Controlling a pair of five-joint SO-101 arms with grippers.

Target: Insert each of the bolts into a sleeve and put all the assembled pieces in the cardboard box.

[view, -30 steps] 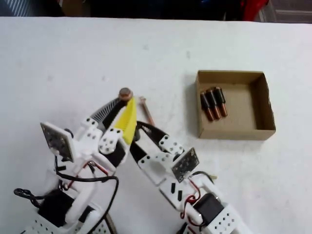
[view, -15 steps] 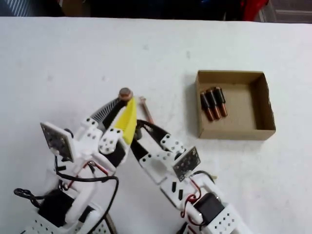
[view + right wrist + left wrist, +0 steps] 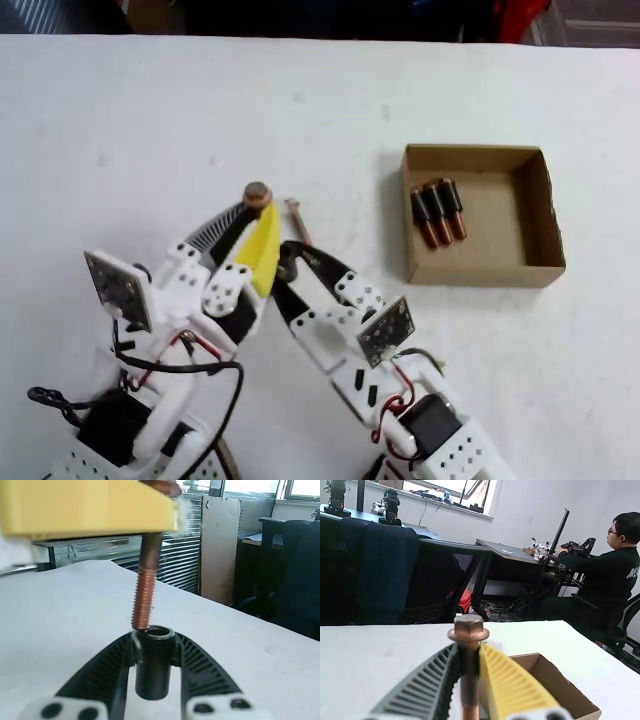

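Note:
My left gripper (image 3: 256, 208), with one yellow and one grey finger, is shut on a copper bolt (image 3: 468, 670) held upright, hex head (image 3: 257, 193) on top. My right gripper (image 3: 287, 260) is shut on a black sleeve (image 3: 154, 667), also upright, right beside the left gripper. In the right wrist view the bolt's threaded tip (image 3: 141, 620) sits at the rim of the sleeve's opening, slightly off to one side. A second copper bolt (image 3: 296, 220) lies on the table just beyond the grippers. The cardboard box (image 3: 535, 215) to the right holds three assembled pieces (image 3: 437, 213).
The white table (image 3: 150, 120) spreads wide to the left and behind the grippers. Both arm bases crowd the near edge. Dark chairs and desks stand beyond the table's far edge.
My right gripper has pushed forward and slightly to the right with the sleeve, covering more of the loose bolt on the table. The left gripper and its bolt have held still.

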